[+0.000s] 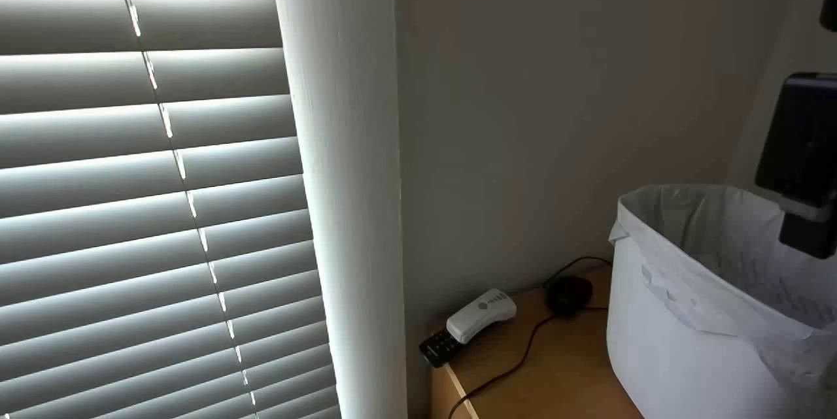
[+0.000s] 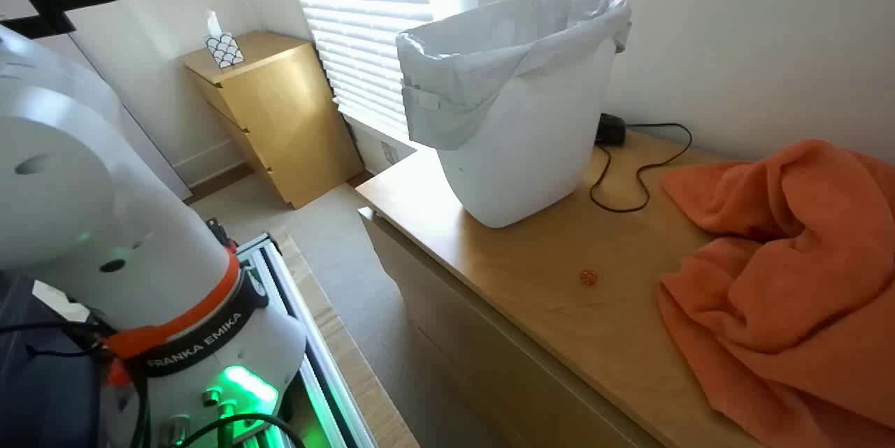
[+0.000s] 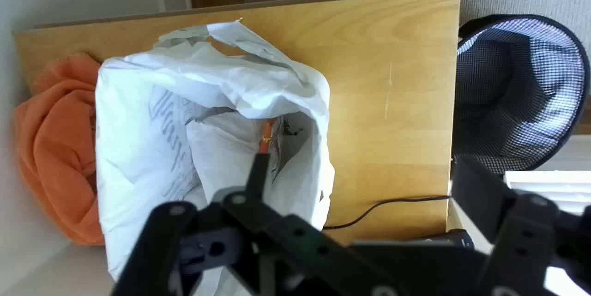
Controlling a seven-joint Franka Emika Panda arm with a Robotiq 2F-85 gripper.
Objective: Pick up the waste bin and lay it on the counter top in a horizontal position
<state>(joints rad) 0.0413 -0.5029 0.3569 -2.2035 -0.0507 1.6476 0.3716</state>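
The white waste bin [image 2: 531,133] stands upright on the wood-toned counter top [image 2: 580,336], with a thin white bag folded over its rim. It also shows in an exterior view [image 1: 673,340] and from above in the wrist view [image 3: 318,97], with crumpled white material and an orange item inside. My gripper [image 3: 369,185] is open and empty. In the wrist view one finger overlaps the bin's opening and the other lies beyond its side wall, over the counter's edge. In an exterior view only part of the gripper [image 1: 804,157] shows, at the bin's rim; contact cannot be told.
A crumpled orange cloth [image 2: 790,273] lies beside the bin. A black adapter [image 2: 610,130] with a cable sits behind it. A white remote [image 1: 482,314] and a black remote [image 1: 441,347] lie at the counter's end. A black mesh basket [image 3: 517,93] stands past the edge, near window blinds [image 1: 150,210].
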